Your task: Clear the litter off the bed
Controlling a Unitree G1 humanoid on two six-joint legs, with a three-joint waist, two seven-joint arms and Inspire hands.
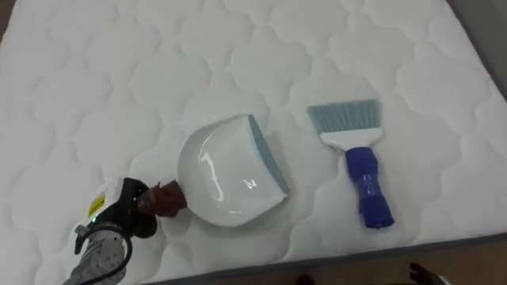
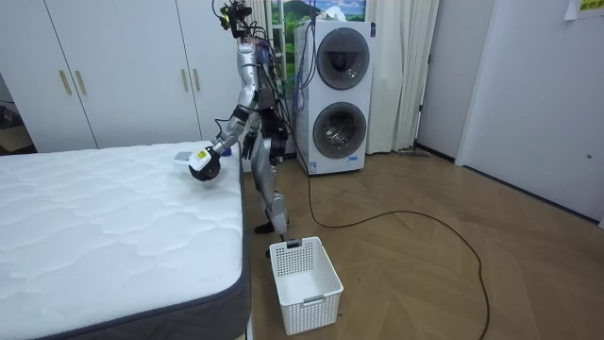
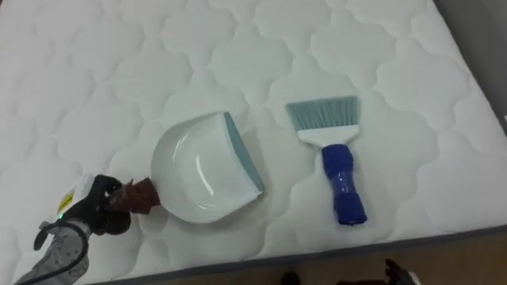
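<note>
The robot stands at the side of the bed (image 1: 95,79), its left hand (image 1: 115,214) curled round the taped handle (image 1: 164,198) of the pan (image 1: 226,170). The pan lies flat on the quilting near the bed's edge, its lip turned toward the brush (image 1: 356,154). The brush lies just beside the pan but apart from it, bristles pointing away from the robot and no hand on it. The step in hand looks like securing the pan. To do it well, the grip should be firm on the handle so the pan cannot swivel. The lip should press into the soft surface, since a gap would let sweepings slip under. A basket (image 2: 304,283) stands on the floor by the bed, handy for emptying
</note>
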